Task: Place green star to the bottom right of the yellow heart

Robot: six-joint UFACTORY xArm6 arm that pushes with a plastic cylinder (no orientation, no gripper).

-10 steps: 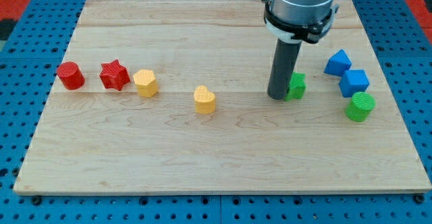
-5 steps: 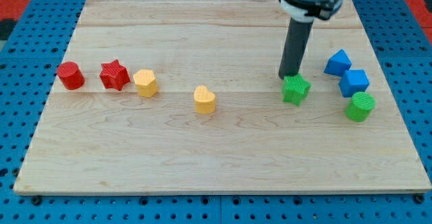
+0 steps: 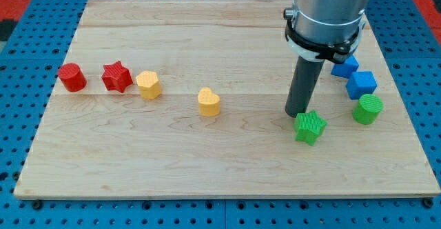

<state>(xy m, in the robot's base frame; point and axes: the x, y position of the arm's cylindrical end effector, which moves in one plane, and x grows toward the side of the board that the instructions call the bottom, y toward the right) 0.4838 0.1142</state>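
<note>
Your green star (image 3: 310,126) sits in the lower right of the frame, well to the right of the yellow heart (image 3: 209,101) and a little lower, with my tip (image 3: 298,113) touching its upper-left edge; there is no claw here to open or close, only the bare rod. It looks like a light, rigid plastic piece that should slide easily on the wooden board (image 3: 172,163) but may spin off its points, so push it from its right side, square through the middle, toward the heart. The arm hides part of the blue block (image 3: 344,67) at the upper right, so its shape is hard to tell, while the blue cube (image 3: 362,84) and green cylinder (image 3: 367,109) beside it show clearly.
</note>
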